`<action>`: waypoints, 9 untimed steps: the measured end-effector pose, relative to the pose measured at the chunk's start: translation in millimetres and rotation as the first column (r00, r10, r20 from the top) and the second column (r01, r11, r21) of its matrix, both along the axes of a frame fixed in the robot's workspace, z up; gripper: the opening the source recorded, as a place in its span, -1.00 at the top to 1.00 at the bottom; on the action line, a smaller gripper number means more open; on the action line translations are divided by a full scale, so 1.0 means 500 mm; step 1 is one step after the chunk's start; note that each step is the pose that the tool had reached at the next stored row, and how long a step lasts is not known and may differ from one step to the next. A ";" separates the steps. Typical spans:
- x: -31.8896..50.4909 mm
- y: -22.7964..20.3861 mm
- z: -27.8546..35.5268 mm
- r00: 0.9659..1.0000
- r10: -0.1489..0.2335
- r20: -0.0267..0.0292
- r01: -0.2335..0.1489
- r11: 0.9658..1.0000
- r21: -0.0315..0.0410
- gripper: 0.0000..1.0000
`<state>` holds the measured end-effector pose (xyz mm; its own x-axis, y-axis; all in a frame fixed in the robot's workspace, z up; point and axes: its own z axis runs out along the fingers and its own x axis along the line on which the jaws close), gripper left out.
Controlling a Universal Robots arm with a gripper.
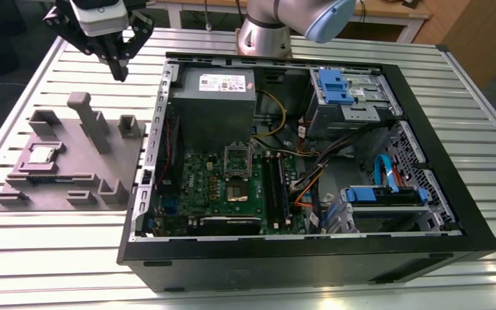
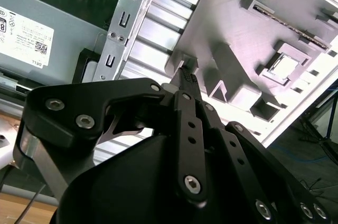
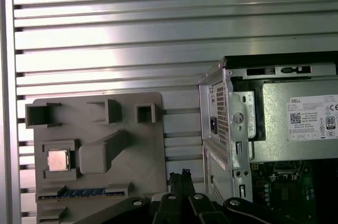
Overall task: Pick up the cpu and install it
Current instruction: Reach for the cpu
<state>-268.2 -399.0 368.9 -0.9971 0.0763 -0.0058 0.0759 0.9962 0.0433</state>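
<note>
Hand (image 1: 121,74) hangs above the table (image 1: 59,258), over the gap between one grey holder (image 1: 101,174) and one open computer case (image 1: 317,258). Its two fingers are pressed together and grip nothing. One cpu (image 1: 41,154) lies in a square pocket of the holder, well apart from the hand.

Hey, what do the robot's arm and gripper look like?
The arm is a silver-grey tube with a light blue joint cap. The gripper has a white body and black linked fingers studded with silver bolts.
</note>
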 end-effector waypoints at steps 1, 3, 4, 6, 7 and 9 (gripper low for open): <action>-0.004 0.0000 0.000 1.000 0.000 0.000 0.000 1.000 0.000 0.80; -0.006 0.0000 0.000 1.000 0.000 0.000 0.000 1.000 0.000 0.80; -0.006 0.0000 0.000 1.000 0.000 0.000 0.000 1.000 0.000 0.80; -0.007 0.0000 0.000 1.000 0.000 0.000 0.000 1.000 0.000 0.80; -0.015 0.0000 0.000 1.000 0.000 0.000 0.000 1.000 0.000 0.80; -0.027 0.0000 0.000 1.000 0.000 0.000 0.000 1.000 0.000 0.80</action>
<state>-281.8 -398.9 368.9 -0.9971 0.0762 -0.0059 0.0759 0.9962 0.0433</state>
